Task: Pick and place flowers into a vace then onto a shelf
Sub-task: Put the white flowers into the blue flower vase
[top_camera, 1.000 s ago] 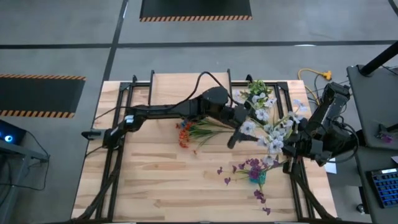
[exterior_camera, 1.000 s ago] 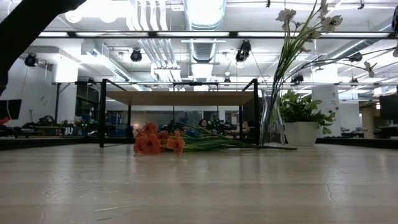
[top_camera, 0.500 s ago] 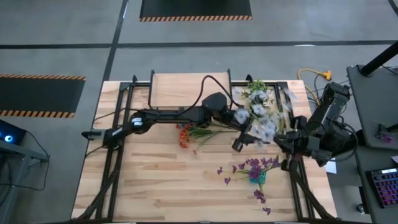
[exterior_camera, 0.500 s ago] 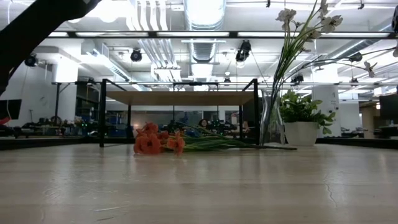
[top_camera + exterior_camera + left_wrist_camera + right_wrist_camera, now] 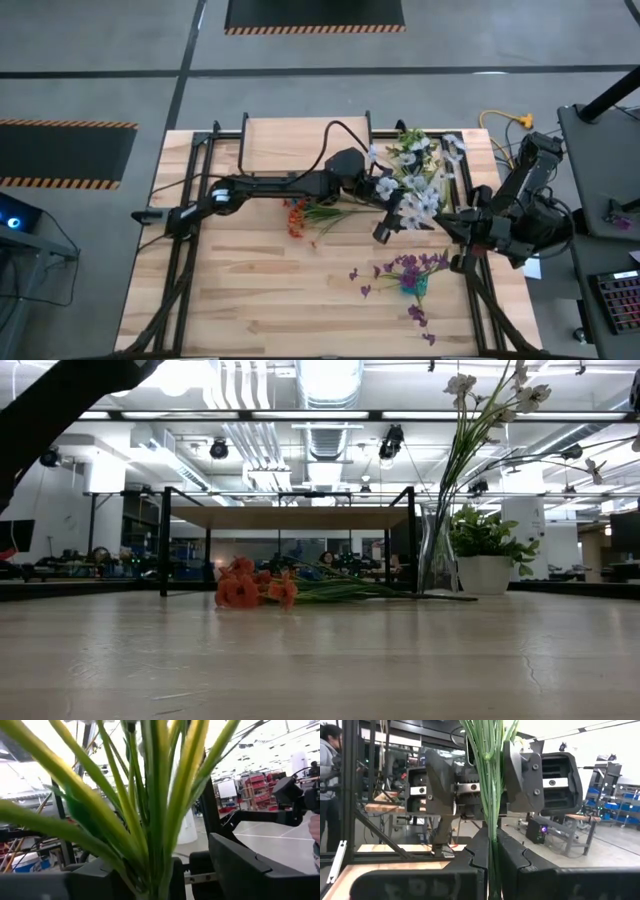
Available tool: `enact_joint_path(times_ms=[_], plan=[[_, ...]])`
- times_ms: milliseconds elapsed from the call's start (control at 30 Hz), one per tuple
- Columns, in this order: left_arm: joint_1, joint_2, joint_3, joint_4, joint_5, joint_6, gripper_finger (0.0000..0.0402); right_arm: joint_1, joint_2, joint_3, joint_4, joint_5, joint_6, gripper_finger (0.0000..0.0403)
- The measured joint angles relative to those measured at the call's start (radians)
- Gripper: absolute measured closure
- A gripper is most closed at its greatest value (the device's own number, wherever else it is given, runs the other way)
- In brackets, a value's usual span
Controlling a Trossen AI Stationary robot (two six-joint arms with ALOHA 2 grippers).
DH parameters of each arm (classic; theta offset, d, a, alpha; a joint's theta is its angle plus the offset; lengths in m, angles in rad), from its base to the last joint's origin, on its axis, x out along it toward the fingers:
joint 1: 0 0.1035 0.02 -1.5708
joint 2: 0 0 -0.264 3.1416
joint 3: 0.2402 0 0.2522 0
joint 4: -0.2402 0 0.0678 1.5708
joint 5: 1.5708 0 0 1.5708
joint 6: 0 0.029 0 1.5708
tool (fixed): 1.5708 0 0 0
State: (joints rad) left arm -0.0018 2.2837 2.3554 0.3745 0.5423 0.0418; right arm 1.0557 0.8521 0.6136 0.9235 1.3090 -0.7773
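A bunch of white flowers (image 5: 412, 192) on green stems hangs above the table's right half, with my right gripper (image 5: 492, 845) shut on the stems. My left gripper (image 5: 482, 785) is open, one finger on each side of the same stems (image 5: 150, 835), farther along them. Orange flowers (image 5: 295, 215) lie flat on the table in front of the shelf (image 5: 290, 517). Purple flowers (image 5: 405, 270) lie nearer the front edge. A glass vase (image 5: 436, 565) holding white flowers stands at the far right. My right gripper pinches the bundle of green stems (image 5: 492, 832) between its two fingers, near the lower end. The fingers come roughly level from the table's right side and lie across the stems. The bunch is lifted clear of the table, its blooms toward the far left.
A leafy potted plant (image 5: 485, 555) stands beside the vase. Black frame rails (image 5: 190, 240) run along the table's sides. The shelf's thin black legs (image 5: 164, 550) stand at the far middle. A person (image 5: 327, 780) is in the room beyond the table.
The white bunch has swung in my right gripper: its blooms have moved toward the table's far edge and left, while the held stem end stayed put. My left gripper has shifted slightly toward the right and tipped upward around the stems.
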Motion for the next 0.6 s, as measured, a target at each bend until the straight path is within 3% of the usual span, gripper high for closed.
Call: enact_joint_path(times_ms=[233,533,600], plan=[[0.000,0.000,0.000,0.000,-0.054,-0.016,0.0253,0.000,0.001,0.000,0.000,0.002,0.024,0.0391],[0.006,0.000,0.000,0.001,-0.057,-0.025,0.0384,0.000,0.003,0.000,-0.004,0.002,0.045,0.0381],[0.009,0.000,0.000,0.002,-0.056,-0.026,0.0394,0.000,0.003,0.000,-0.004,0.003,0.045,0.0371]])
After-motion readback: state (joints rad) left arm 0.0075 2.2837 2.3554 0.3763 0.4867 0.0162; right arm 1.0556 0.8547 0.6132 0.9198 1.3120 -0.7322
